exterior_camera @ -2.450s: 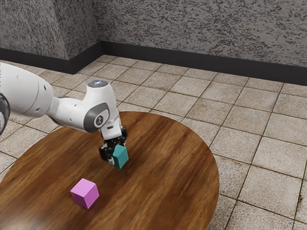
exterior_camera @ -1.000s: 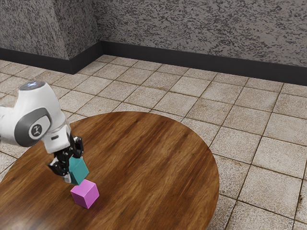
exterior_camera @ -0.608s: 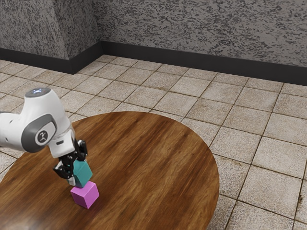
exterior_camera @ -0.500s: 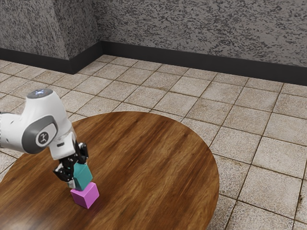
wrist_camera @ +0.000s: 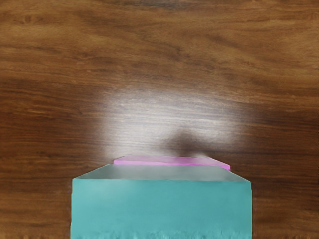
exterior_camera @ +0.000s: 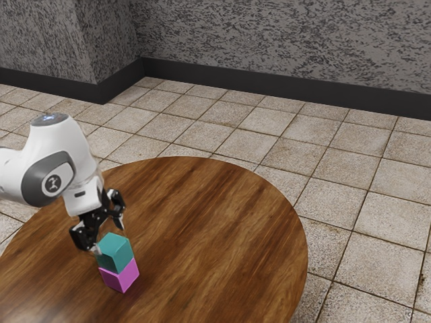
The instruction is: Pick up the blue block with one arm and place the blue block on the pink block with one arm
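Grey speckled walls [exterior_camera: 283, 40] and tan floor tiles [exterior_camera: 350, 168] surround the round wooden tabletop [exterior_camera: 215, 222] I work over. My gripper [exterior_camera: 98, 224] hangs just above that tabletop near its edge on the exterior view's left, with its two black fingers spread apart and clamped on nothing. Just below it sits the blue block [exterior_camera: 114, 252], more teal than blue in this light. It rests squarely on the pink block [exterior_camera: 122, 276], which stands on the wood. From the wrist view the blue block [wrist_camera: 162, 206] lies right under my hand, and a thin pink strip [wrist_camera: 172, 161] peeks out beyond its far edge, so the two are stacked with a slight offset. By the look of it the placing is done, or close to it. I judge the blue block to be a light, rigid cube with smooth, flat faces. It would be easy to pinch across two opposite sides at mid-height, but just as easy to nudge off its perch if a finger clips it. Most of the pink block is hidden under the blue one in the wrist view, and the blue block's near part is cut off by that view's edge. From the side I cannot tell for certain whether my fingertips stand fully clear of the block's top corners.
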Robot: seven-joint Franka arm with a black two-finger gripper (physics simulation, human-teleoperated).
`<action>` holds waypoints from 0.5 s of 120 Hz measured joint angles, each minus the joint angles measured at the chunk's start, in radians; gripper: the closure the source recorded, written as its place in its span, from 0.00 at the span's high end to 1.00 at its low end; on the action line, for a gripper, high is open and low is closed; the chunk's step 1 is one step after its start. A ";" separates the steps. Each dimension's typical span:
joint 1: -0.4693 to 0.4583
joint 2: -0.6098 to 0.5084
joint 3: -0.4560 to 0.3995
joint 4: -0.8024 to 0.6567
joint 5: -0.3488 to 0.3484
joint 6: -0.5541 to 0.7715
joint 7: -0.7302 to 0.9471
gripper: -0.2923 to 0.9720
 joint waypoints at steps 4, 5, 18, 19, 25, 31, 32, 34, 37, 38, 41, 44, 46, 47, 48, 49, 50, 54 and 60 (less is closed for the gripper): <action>0.000 -0.068 0.021 0.009 0.000 -0.036 0.000 0.73; 0.000 -0.083 0.025 0.013 0.000 -0.046 0.001 0.73; 0.000 -0.082 0.034 0.218 -0.010 -0.178 -0.018 0.74; 0.000 -0.063 0.032 0.247 -0.011 -0.186 -0.022 0.75; 0.000 0.092 0.012 0.451 -0.003 -0.245 -0.057 0.75; 0.000 0.255 0.000 0.662 0.030 -0.316 -0.119 0.75; 0.000 0.273 -0.001 0.691 0.037 -0.327 -0.132 0.76; -0.001 0.304 -0.003 0.742 0.052 -0.348 -0.158 0.76; -0.003 0.336 -0.003 0.800 0.070 -0.377 -0.199 0.76; -0.004 0.344 -0.003 0.816 0.075 -0.385 -0.213 0.76; -0.004 0.366 -0.002 0.859 0.089 -0.408 -0.258 0.76; -0.003 0.380 -0.001 0.889 0.100 -0.429 -0.302 0.76; -0.003 0.386 0.000 0.903 0.105 -0.441 -0.331 0.76; -0.004 0.387 0.002 0.908 0.105 -0.447 -0.346 0.76; -0.005 0.389 0.003 0.913 0.106 -0.453 -0.361 0.76; -0.005 0.390 0.004 0.917 0.105 -0.458 -0.375 0.76; -0.005 0.391 0.006 0.920 0.105 -0.464 -0.390 0.76; -0.006 0.394 0.011 0.930 0.098 -0.483 -0.445 0.76; -0.005 0.394 0.023 0.936 0.089 -0.507 -0.517 0.76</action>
